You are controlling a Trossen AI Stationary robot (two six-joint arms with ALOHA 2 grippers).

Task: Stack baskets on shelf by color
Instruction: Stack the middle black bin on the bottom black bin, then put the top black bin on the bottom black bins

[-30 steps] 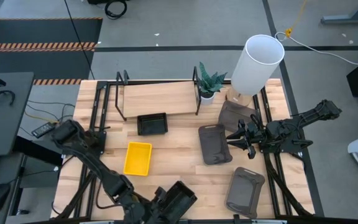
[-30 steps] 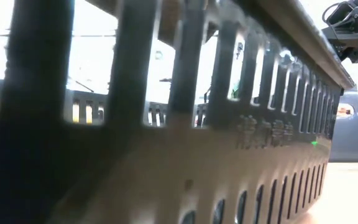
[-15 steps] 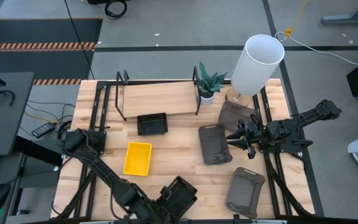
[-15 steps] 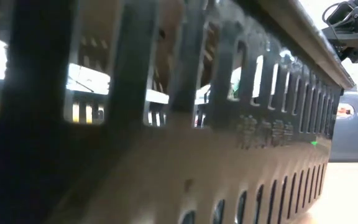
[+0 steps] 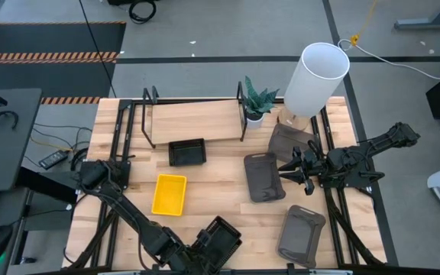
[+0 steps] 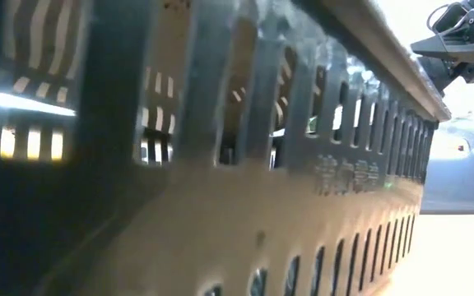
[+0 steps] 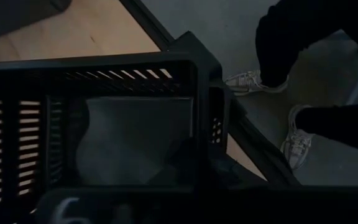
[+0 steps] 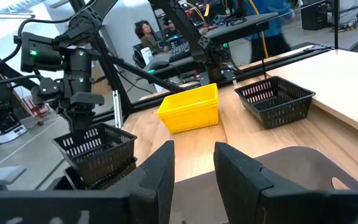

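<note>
My left gripper (image 8: 82, 121) is shut on a black slatted basket (image 8: 98, 149) at the table's near edge (image 5: 221, 238). The wall (image 6: 220, 205) of another black basket, under it, fills the low view. A yellow basket (image 5: 169, 194) lies on the table's left half. A third black basket (image 5: 187, 152) sits in front of the light-wood shelf (image 5: 193, 121). Three dark grey baskets (image 5: 263, 176) (image 5: 302, 234) (image 5: 290, 141) lie on the right half. My right gripper (image 5: 287, 174) hovers open and level above the grey basket in the middle (image 8: 303, 168). My left gripper holds the black basket by its upper rim (image 8: 79, 132), coming at it from above and slanting down. The arm's own hand hides the fingertips. The basket stands upright with its open side up (image 7: 129, 137). I cannot tell whether its bottom touches the basket under it.
A white cylinder lamp shade (image 5: 315, 79) and a small potted plant (image 5: 257, 99) stand at the back right, beside the shelf. Black frame rails (image 5: 334, 206) run along both table sides. A person's shoes (image 7: 297, 143) show on the floor beyond the near edge.
My left arm has folded further, its elbow sinking toward the near edge, and its gripper has tipped more steeply downward. The held black basket has come down into the other black basket in front of the low camera. My right arm has kept still.
</note>
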